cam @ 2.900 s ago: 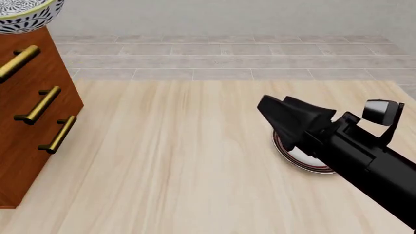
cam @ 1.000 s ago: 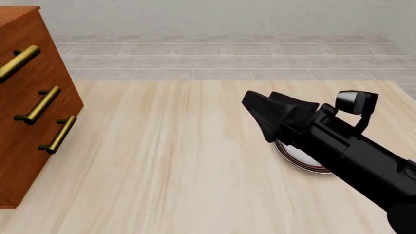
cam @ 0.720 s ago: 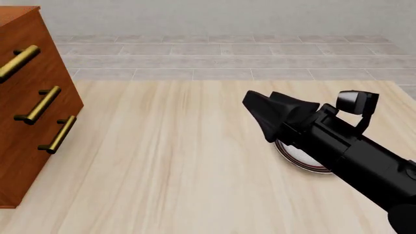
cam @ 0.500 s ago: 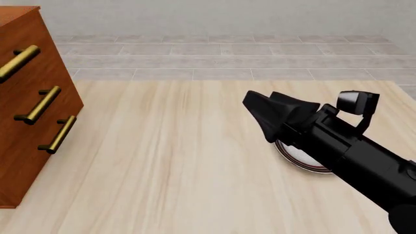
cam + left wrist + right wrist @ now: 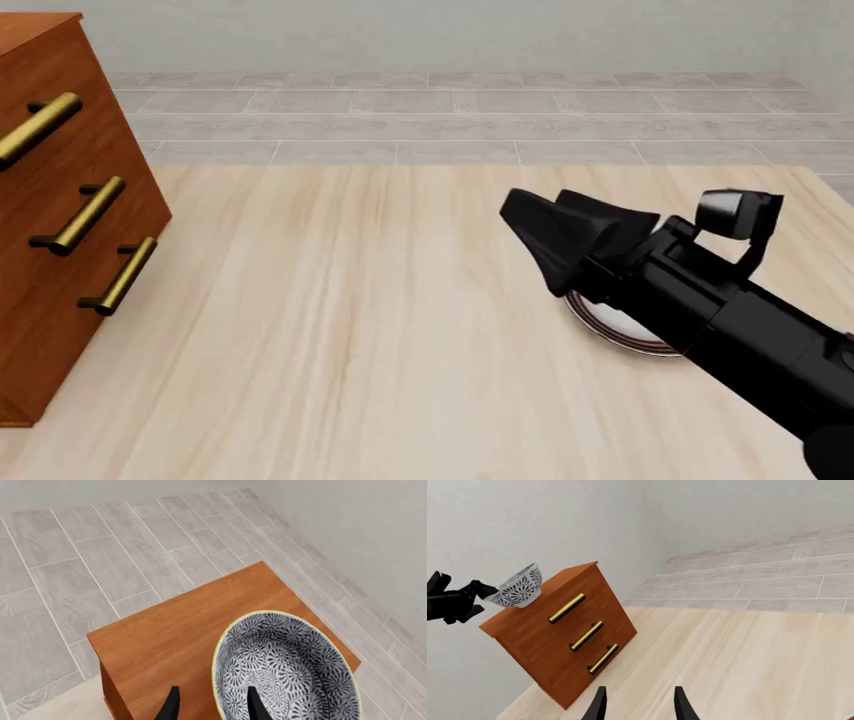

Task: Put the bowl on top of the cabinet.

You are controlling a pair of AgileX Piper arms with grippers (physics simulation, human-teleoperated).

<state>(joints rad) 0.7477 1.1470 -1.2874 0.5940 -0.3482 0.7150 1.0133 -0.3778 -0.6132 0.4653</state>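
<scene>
While the left tool point(image 5: 210, 707) is open around the rim of the bowl point(image 5: 287, 672) on the cabinet point(image 5: 167, 640), backing away seems next.

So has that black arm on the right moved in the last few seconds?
Yes. The right arm has shifted left across the plate, its fingers reaching further toward the cabinet.

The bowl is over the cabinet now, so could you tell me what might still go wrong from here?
The left gripper is open around the rim of the bowl, which rests on the cabinet top and close to one edge. Bumped as the gripper backs away, the bowl could tip or slide off. The right gripper hovers beside the plate and might nudge it.
</scene>
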